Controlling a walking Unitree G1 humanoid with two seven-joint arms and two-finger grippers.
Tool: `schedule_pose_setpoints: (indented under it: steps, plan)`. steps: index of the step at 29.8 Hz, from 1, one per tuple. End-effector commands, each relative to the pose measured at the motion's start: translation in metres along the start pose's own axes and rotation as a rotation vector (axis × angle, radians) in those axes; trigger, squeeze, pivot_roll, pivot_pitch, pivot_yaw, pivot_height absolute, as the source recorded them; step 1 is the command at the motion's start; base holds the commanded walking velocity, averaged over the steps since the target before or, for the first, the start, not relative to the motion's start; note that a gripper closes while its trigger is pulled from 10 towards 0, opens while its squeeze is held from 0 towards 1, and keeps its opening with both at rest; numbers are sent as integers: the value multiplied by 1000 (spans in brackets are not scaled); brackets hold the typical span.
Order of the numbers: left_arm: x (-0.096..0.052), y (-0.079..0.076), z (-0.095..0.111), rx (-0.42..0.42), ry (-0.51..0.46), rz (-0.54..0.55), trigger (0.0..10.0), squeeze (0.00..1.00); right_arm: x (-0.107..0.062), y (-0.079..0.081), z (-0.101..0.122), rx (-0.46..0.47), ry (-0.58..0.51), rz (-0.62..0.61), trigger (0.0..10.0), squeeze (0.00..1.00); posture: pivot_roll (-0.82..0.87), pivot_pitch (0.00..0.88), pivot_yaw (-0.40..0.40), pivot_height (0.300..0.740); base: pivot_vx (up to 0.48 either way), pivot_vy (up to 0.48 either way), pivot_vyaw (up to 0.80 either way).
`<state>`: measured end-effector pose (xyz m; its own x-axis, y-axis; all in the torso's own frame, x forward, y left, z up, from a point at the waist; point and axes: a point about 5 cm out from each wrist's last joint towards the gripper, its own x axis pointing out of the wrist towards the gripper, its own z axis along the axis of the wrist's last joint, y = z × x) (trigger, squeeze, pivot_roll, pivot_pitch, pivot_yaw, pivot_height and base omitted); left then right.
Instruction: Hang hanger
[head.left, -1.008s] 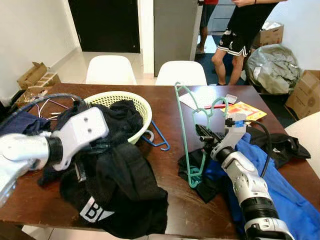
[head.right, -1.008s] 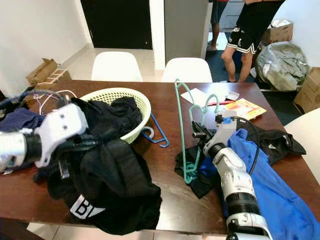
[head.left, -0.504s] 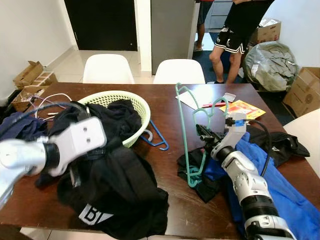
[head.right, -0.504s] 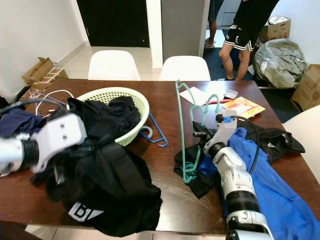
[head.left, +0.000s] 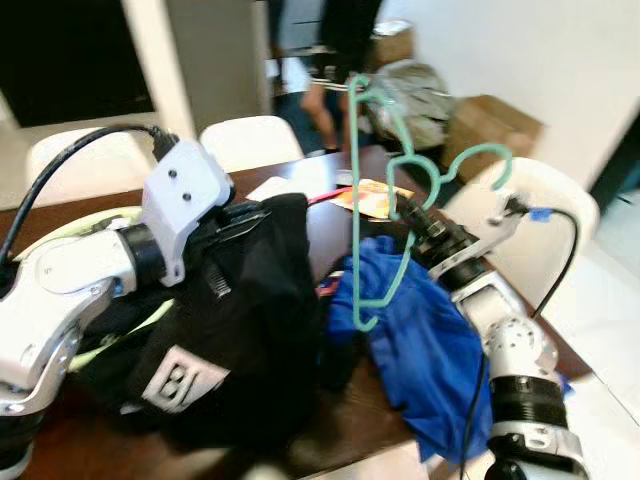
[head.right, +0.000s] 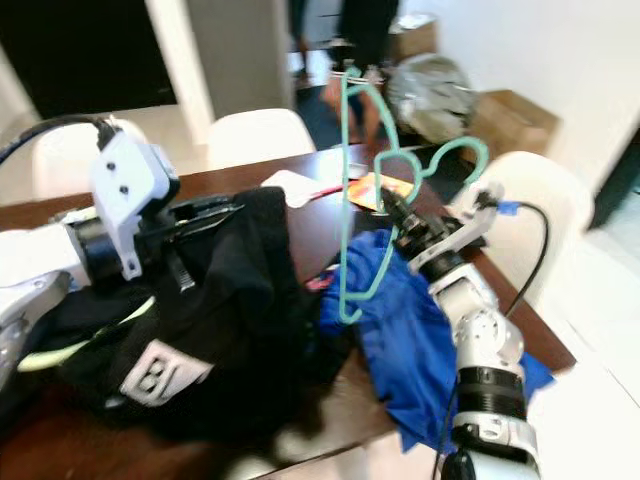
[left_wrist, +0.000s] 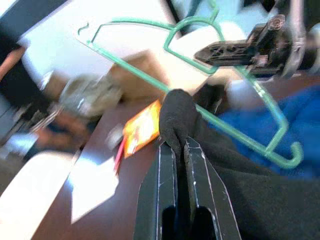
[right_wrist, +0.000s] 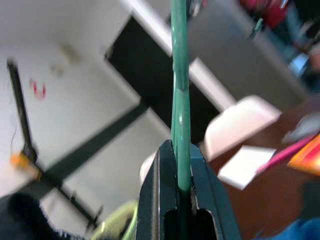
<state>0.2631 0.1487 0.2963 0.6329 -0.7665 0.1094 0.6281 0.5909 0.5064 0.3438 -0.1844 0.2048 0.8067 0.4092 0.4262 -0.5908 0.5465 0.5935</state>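
Right now, my right gripper (head.left: 412, 214) clamped tight on the green hanger (head.left: 372, 190), held up above the blue garment (head.left: 410, 340) and table (head.right: 330, 225), my left gripper (left_wrist: 180, 150) pinching black clothing (head.left: 250, 330) (raised, blurry), nearly touching the hanger.

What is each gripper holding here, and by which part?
Right gripper clamps the green hanger on its wire near the hook end. Left gripper pinches a fold of the black garment.
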Motion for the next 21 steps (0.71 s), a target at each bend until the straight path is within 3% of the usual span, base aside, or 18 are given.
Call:
schedule_pose_setpoints:
  steps: [1,2,6,13,14,16,18,19,20,21]
  plan:
    - [1,2,14,-13,-83,7,10000,0,11,14,23,35,-93,62,10000,0,28,2,11,740,0,0,-800]
    - [4,2,23,-30,-146,-7,10000,0,16,19,44,92,-186,87,10000,0,27,0,11,740,0,0,-800]
    - [6,2,33,-46,-210,-22,10000,0,18,25,69,163,-292,117,10000,0,23,0,14,740,0,0,-800]
    - [3,10,39,-44,-238,0,10000,0,15,28,84,159,-328,119,10000,0,22,0,15,740,0,0,-800]
    - [-1,23,48,-21,-265,70,10000,0,13,27,84,135,-311,108,10000,0,19,0,16,740,0,0,-800]
    - [-3,29,51,-13,-275,101,10000,0,12,26,84,128,-306,103,10000,0,19,0,16,740,0,0,-800]
    - [-11,56,67,38,-330,284,10000,0,11,19,83,113,-301,61,10000,0,22,0,14,740,0,0,-800]
    - [-11,56,67,38,-330,284,10000,0,11,19,83,113,-301,61,10000,0,22,0,14,740,0,0,-800]
    - [-19,76,80,81,-370,427,10000,0,10,14,84,99,-298,29,10000,0,22,0,14,740,0,0,-800]
    - [-19,76,80,81,-370,427,10000,0,10,14,84,99,-298,29,10000,0,22,0,14,740,0,0,-800]
